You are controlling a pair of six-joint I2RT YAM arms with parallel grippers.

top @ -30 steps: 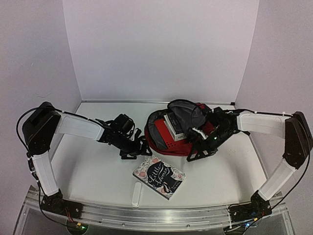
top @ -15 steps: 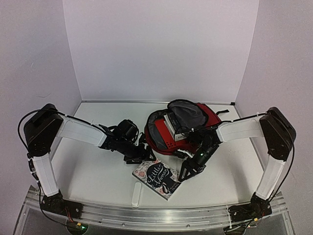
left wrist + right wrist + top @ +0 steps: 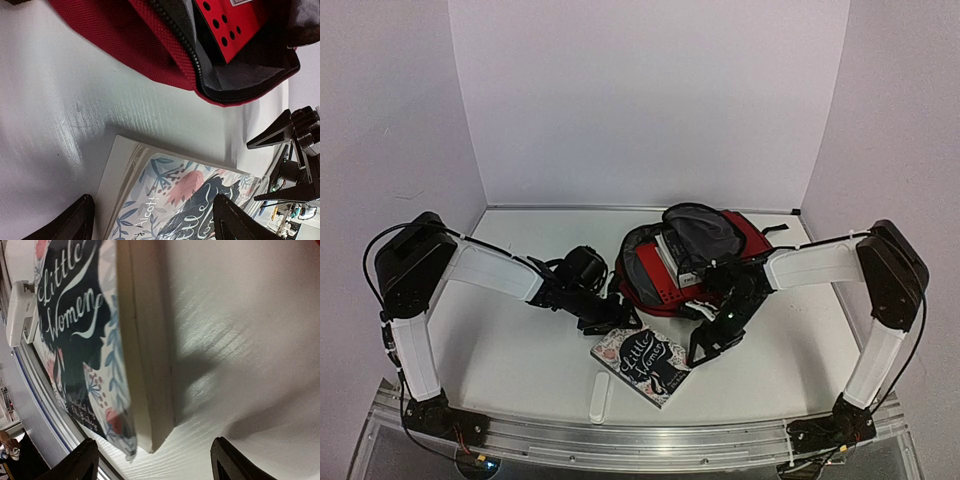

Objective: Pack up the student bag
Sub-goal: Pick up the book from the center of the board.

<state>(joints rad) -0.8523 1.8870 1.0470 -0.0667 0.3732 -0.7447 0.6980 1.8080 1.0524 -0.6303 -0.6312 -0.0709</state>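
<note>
Student bag: dark red, lies toward the back of the white bench, a little right of centre. The main compartment is unzipped and gapes toward the front-left. Grey lining is folded up over the opening. Inside sits a bright red perforated folder low in the opening, with books resting on it. Their titles are too small to read.

Paperback "Little Women": flat on the bench, cover up, turned corner-on, just in front of the bag mouth. The left wrist view shows a strip of bare bench between the book's far edge and the bag's zipper rim, so the two are apart.

Left tool: low over the bench at the book's rear corner, just beside the bag's lower left side. Jaws are apart. In its own view the fingers stand wide with the book's cover showing between them, and nothing is clamped. Contact with the book: cannot tell.

Right tool: low at the book's right corner, in front of the bag. Jaws are apart. In the right wrist view the book's page edge and cover lie between the spread fingers, and nothing is clamped. In the left wrist view its two black fingers stand clearly separated beyond the book.

Small white object: on the bench near the front edge, just beside the book's near-left edge. Kind unclear.
</note>
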